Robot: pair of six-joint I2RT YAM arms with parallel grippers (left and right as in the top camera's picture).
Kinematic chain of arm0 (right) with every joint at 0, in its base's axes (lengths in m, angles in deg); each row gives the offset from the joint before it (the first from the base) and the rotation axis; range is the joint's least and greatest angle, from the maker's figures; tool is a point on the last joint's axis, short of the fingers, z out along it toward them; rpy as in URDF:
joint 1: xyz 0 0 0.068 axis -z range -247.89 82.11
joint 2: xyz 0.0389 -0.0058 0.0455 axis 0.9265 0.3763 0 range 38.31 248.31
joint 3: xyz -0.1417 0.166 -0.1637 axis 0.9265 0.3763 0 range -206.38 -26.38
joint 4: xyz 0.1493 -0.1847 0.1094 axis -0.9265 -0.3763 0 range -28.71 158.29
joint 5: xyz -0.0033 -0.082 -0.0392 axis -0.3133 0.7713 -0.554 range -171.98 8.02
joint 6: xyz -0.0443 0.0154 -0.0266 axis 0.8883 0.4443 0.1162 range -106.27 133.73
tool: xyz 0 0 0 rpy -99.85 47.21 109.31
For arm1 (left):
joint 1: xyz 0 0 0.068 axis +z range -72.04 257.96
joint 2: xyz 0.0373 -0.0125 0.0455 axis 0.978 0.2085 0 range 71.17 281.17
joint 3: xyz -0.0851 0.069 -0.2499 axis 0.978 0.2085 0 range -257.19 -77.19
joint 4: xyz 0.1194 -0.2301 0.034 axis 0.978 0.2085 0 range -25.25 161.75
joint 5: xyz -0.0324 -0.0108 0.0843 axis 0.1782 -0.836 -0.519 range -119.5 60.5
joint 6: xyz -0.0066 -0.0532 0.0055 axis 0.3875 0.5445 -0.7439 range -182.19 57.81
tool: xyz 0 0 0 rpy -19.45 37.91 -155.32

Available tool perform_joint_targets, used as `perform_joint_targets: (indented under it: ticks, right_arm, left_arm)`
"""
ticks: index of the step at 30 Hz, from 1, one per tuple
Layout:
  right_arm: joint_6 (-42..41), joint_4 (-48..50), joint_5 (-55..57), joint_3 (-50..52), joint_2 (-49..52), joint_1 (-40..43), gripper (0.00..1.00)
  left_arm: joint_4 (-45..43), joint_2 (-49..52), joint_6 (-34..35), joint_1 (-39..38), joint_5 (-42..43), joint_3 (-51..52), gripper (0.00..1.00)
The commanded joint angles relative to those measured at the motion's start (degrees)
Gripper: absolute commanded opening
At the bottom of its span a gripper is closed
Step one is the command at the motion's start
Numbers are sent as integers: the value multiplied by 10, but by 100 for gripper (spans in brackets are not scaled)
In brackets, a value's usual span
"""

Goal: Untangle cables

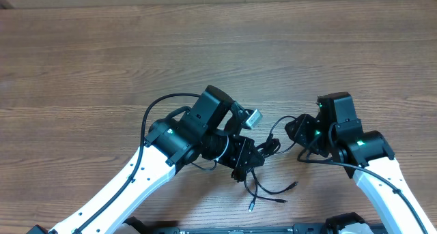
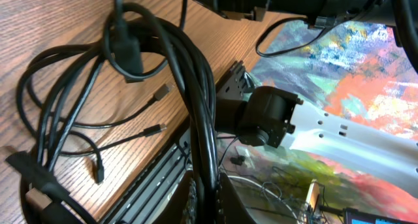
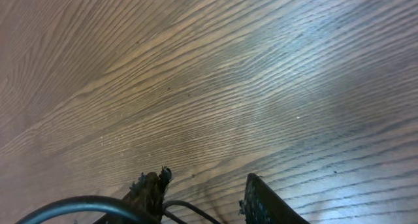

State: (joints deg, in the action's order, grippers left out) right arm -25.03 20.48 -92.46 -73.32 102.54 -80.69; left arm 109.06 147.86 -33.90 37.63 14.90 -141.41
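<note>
The cables (image 1: 265,152) hang from the left fingers over the near middle of the wooden worktop (image 1: 102,50), between the two arms. Most of them make one small knot. From this knot some thin loops and loose ends spread toward the near edge, where three small plug ends (image 1: 294,185) hang above the wood. One cord goes from the knot to the right, toward the right fingers.

The left arm (image 1: 147,166) comes in from the near left corner. Its black wrist is bent down and turned to the right, just over the knot. The left fingers (image 1: 249,157) are right at the knot, but the wrist covers them from above. In the left wrist view a thick bunch of cords hangs close before the lens, and these fingers are closed on it. The same view shows thinner cords in loops above the wood, and beyond the worktop edge a colourful painted surface (image 2: 366,61).

The right arm (image 1: 372,159) comes from the near right corner. Its wrist, with small green lights, points left toward the knot. The right fingers (image 3: 151,188) are apart, well above bare wood. One black cord curves beside the left-hand finger, and a thinner piece shows between them at the lower edge, not clamped.
</note>
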Motion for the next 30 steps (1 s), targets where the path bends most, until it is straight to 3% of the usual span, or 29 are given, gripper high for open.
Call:
perform_joint_targets:
  ticks: [1,14,22,30]
  right_arm:
    - [-7,-1,29,-10,-4,20,39]
    - [-7,16,2,-10,-4,19,39]
    - [-7,45,-57,-10,-4,19,9]
    - [-7,44,-57,-10,-4,19,4]
  left_arm:
    - [4,-3,-8,7,17,-8,4]
    - [-4,-3,7,3,2,-8,4]
    - [-99,-3,68,-24,37,-8,4]
    - [-120,-3,99,-25,-15,-8,4]
